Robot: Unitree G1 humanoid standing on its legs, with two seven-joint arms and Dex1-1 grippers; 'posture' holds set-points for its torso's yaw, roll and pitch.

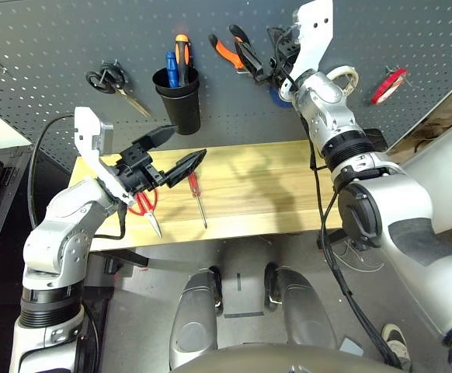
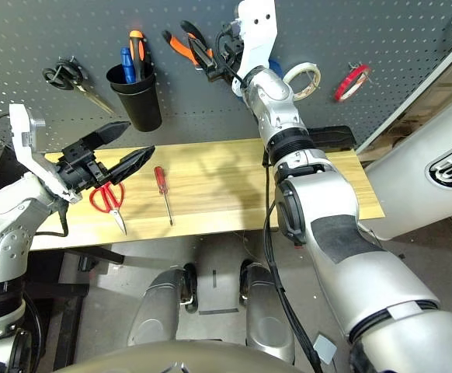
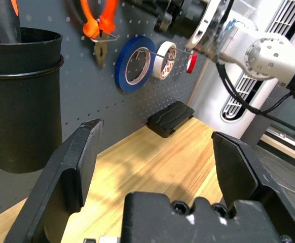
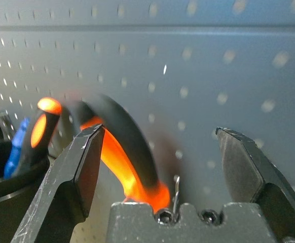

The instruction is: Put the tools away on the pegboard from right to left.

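The red-handled screwdriver lies lengthwise just beside the left gripper, whose fingers are spread empty.

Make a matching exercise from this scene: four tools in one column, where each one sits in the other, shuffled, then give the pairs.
Column one:
1. red tape ring
2. pliers
3. red-handled screwdriver
4. red-handled scissors

Column two:
A. lying on the wooden table, just right of the left pincer
B. hanging on the pegboard, at the right pincer
C. on the table, under the left pincer
D. on a hook at the pegboard's far right

Pairs: 1-D, 2-B, 3-A, 4-C
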